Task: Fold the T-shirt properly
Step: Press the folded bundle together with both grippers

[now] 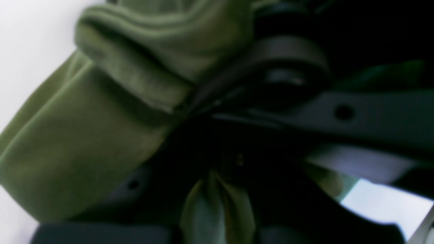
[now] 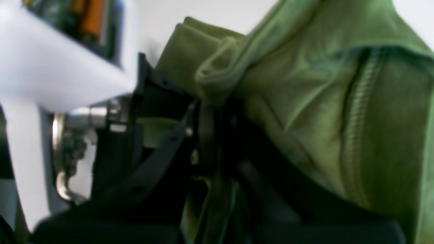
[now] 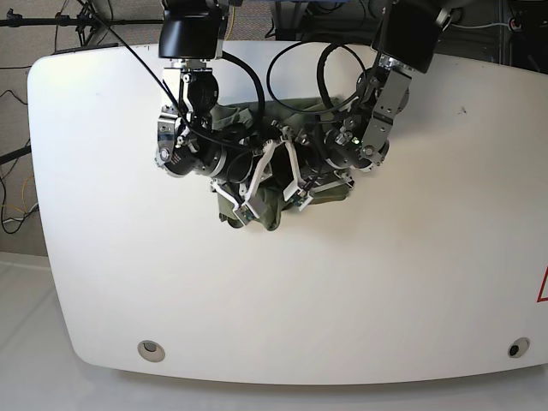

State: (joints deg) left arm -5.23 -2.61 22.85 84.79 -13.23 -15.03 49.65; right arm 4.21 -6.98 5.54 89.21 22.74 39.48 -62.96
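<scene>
The olive-green T-shirt (image 3: 272, 208) lies bunched in a small heap at the middle back of the white table (image 3: 385, 282). Both arms reach down onto it side by side. My left gripper (image 3: 306, 193) comes in from the right of the base view. In the left wrist view it (image 1: 190, 107) is shut on a thin fold of the T-shirt (image 1: 84, 135). My right gripper (image 3: 240, 208), on the left of the base view, is also shut, with folds of the T-shirt (image 2: 305, 101) pinched at its tips (image 2: 203, 101). Most of the shirt is hidden under the arms.
Black cables (image 3: 295, 64) loop over the back of the table between the two arms. Two small round fittings (image 3: 151, 348) (image 3: 514, 349) sit near the front corners. A red mark (image 3: 542, 287) shows at the right edge.
</scene>
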